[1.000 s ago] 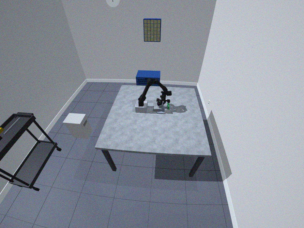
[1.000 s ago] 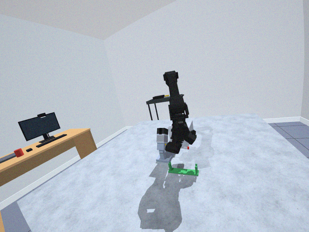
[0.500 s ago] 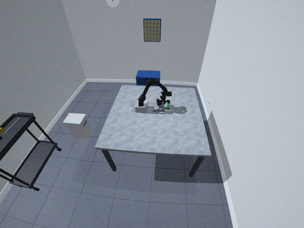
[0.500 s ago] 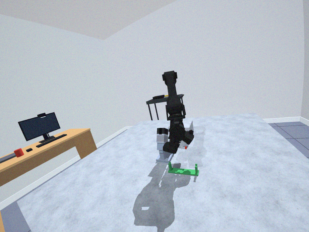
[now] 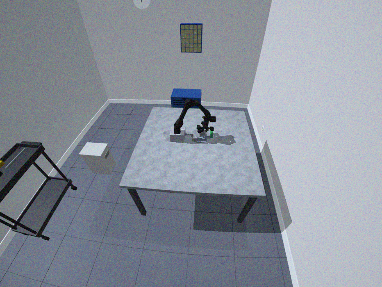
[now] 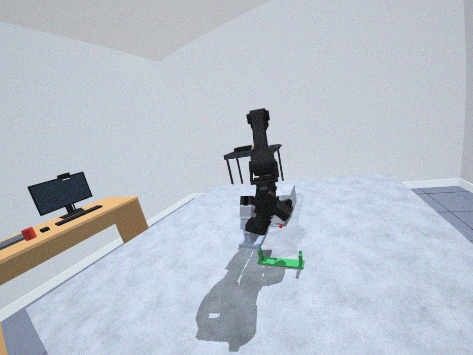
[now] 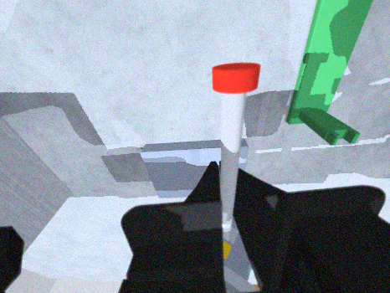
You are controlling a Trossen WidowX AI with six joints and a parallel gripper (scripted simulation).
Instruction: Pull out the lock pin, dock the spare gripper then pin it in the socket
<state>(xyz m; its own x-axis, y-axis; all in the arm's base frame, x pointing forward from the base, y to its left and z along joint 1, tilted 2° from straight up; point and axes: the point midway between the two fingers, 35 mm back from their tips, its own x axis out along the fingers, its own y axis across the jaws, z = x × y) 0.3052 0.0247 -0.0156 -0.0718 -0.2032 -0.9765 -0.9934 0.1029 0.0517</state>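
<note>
My gripper (image 7: 218, 166) (image 5: 201, 132) is shut on the lock pin (image 7: 233, 117) (image 6: 280, 225), a white shaft with a red head. The pin is out of the green cradle and points at the mount. Its narrow tip shows just short of a small yellow mark (image 7: 226, 249); I cannot tell whether it touches the socket. The blue-grey mount (image 6: 247, 246) (image 7: 192, 146) stands on the table. The spare gripper (image 6: 247, 211), light grey with a black top, stands upright on it. My arm hides the socket and part of the spare gripper in the exterior view.
A green cradle (image 5: 211, 134) (image 6: 280, 262) (image 7: 336, 54) with two uprights lies on the table (image 5: 191, 166) (image 6: 363, 267) close to the mount. A pale box-like stand (image 5: 177, 137) is near the arm's base. The arm's shadow falls across the mount and cradle.
</note>
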